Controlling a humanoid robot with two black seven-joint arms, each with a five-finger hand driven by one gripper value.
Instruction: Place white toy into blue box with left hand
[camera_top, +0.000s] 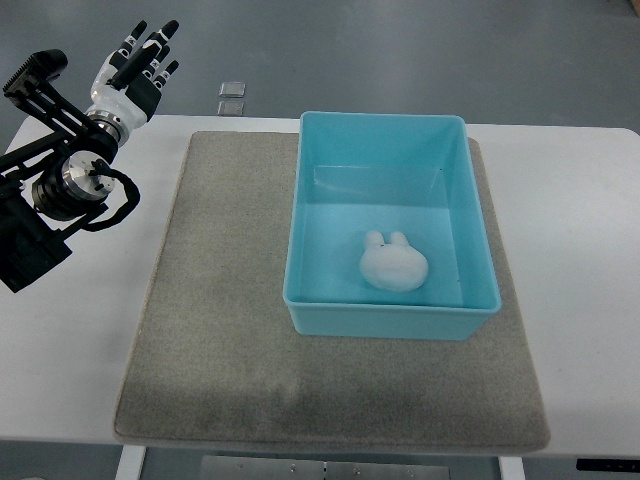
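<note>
A white rabbit-shaped toy (392, 264) lies on the floor of the blue box (304, 180), toward its near side. The box stands on a grey mat (220, 300). My left hand (143, 58) is raised at the top left corner, well away from the box, its fingers extended and relaxed with nothing in them. Its arm comes in along the left edge. No right arm shows.
The mat covers the middle of a white table (570, 200). Two small square floor fittings (231, 97) show beyond the table's far edge.
</note>
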